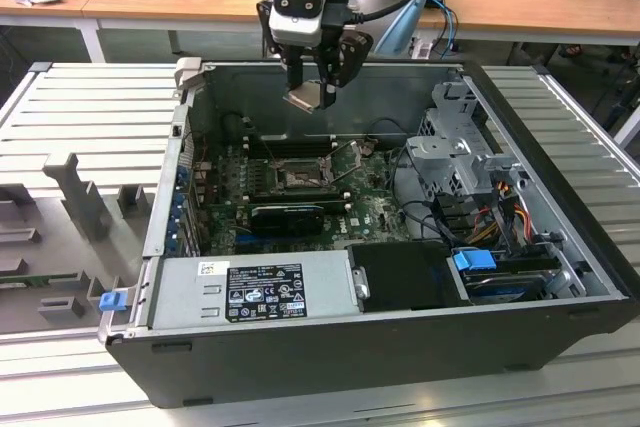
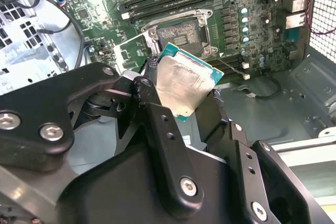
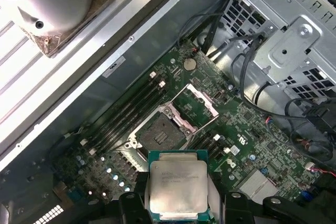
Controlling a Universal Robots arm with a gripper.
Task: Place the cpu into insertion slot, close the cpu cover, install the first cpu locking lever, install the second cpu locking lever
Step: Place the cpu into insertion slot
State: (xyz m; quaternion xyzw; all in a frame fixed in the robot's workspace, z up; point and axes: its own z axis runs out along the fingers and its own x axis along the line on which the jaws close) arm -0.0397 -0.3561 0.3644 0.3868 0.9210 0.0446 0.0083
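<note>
I am holding the gripper well above the insertion slot, and its jaws pinch the cpu by two opposite edges with the metal top showing. The slot's dark centre lies bare, and the cpu cover stands swung open just beside it. I judge that nothing is seated yet: placing the chip, closing the cover and both lever steps remain.

An open computer case holds a grey power supply and a metal drive cage.
</note>
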